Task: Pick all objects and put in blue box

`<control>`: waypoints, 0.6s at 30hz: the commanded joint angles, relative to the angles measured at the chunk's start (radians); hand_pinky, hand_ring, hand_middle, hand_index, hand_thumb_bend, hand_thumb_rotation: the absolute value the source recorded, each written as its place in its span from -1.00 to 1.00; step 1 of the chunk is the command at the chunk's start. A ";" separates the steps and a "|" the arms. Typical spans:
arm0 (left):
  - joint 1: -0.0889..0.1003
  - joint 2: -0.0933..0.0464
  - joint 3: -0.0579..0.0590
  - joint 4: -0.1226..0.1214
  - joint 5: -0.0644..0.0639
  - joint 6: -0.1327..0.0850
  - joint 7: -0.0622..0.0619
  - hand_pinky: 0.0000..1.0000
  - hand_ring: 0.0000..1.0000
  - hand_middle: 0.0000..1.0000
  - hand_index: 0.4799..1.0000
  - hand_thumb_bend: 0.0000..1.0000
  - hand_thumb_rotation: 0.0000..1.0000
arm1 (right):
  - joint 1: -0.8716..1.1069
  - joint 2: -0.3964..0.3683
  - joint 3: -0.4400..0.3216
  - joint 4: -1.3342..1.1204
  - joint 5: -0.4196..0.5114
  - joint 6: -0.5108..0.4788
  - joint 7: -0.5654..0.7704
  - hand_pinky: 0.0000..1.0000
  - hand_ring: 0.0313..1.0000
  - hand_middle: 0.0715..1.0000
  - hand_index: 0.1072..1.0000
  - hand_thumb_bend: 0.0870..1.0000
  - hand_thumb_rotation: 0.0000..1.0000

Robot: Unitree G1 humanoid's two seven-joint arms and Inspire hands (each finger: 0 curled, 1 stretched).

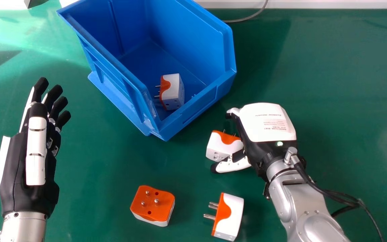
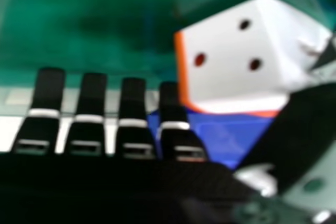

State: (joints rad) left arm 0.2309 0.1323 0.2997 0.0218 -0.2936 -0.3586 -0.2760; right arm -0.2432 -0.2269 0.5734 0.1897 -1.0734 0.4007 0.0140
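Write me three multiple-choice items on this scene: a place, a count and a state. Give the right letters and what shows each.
1. One adapter lies:
A) behind the blue box
B) inside the blue box
C) under the blue box

2. Adapters outside the box number:
A) one
B) five
C) three

3. The fingers of the left robot hand are:
A) straight
B) curled into a fist
C) wrapped around an adapter

Key:
1 B: the box's walls surround it.
2 C: a pins-up adapter, a sideways adapter and a third adapter at the right robot hand.
3 A: they extend away from the palm.
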 commanded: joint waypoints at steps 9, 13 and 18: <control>-0.013 0.015 0.006 -0.019 -0.002 -0.008 -0.002 0.87 0.87 0.88 0.82 -0.02 0.89 | 0.052 -0.032 0.023 -0.096 -0.008 -0.002 0.069 0.28 0.45 0.48 0.35 0.33 -0.35; -0.017 0.019 0.008 -0.012 -0.003 -0.011 -0.007 0.89 0.87 0.88 0.83 -0.03 0.91 | 0.060 -0.030 0.014 -0.115 0.006 -0.004 0.065 0.11 0.26 0.27 0.17 0.34 -0.50; -0.021 0.022 0.009 -0.010 -0.003 -0.009 -0.009 0.88 0.87 0.87 0.81 -0.02 0.91 | 0.060 -0.035 0.005 -0.117 0.015 -0.025 0.054 -0.09 0.01 0.07 0.03 0.20 -0.61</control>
State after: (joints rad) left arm 0.2141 0.1370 0.3004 0.0218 -0.2942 -0.3582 -0.2811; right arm -0.1991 -0.2519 0.5862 0.0788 -1.0671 0.3788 0.0644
